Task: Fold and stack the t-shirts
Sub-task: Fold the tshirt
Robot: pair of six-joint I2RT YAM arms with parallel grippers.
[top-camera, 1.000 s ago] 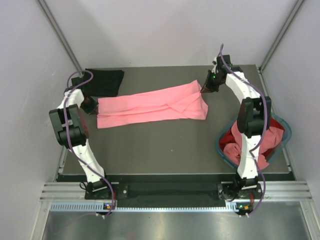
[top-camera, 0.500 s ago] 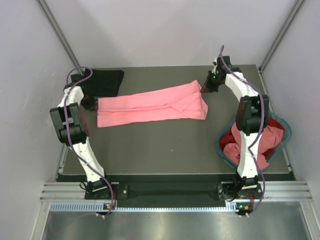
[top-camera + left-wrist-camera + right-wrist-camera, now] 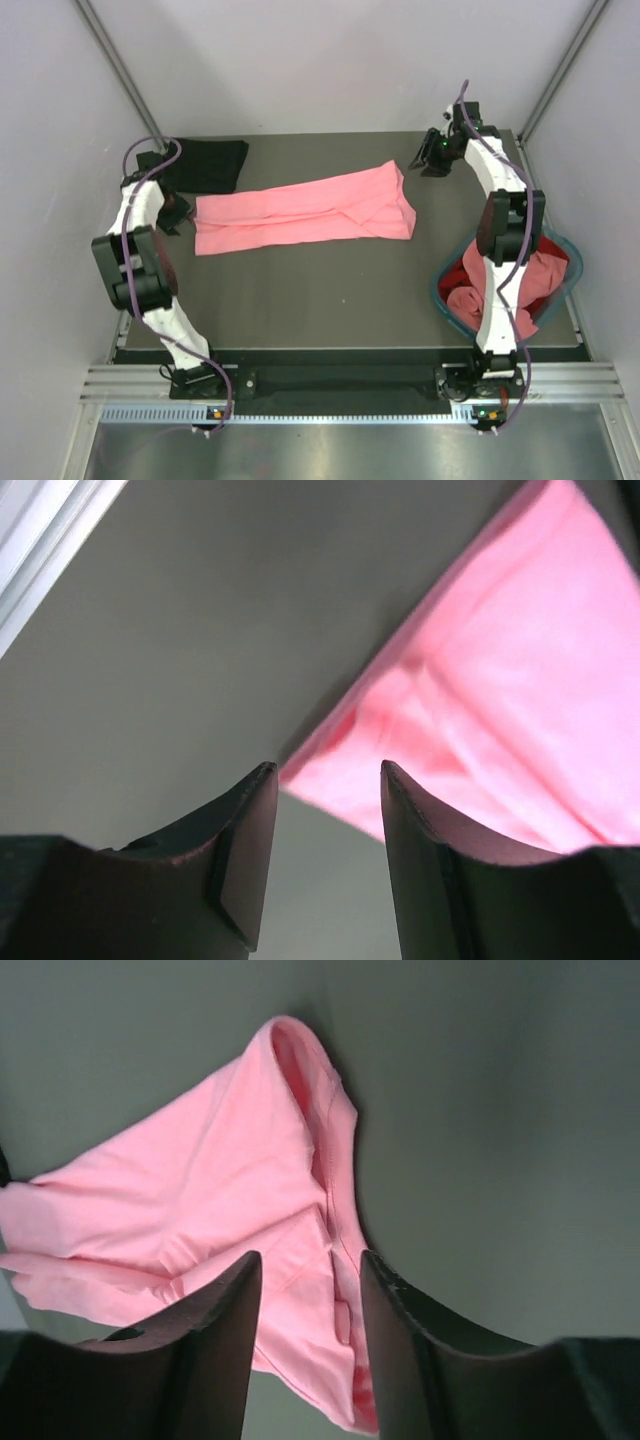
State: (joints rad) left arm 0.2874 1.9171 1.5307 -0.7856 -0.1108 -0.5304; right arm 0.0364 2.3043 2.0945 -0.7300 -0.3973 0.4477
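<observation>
From above, the salmon pink t-shirt (image 3: 300, 210) lies as a long folded band running left to right on the table (image 3: 330, 290). The left gripper (image 3: 178, 213) is at its left end and the right gripper (image 3: 432, 165) is just off its far right corner.
Left wrist: fingers (image 3: 245, 850) apart and empty, with a shirt corner just past the tips.
Right wrist: fingers (image 3: 220, 1330) apart and empty, with cloth beyond them.
</observation>
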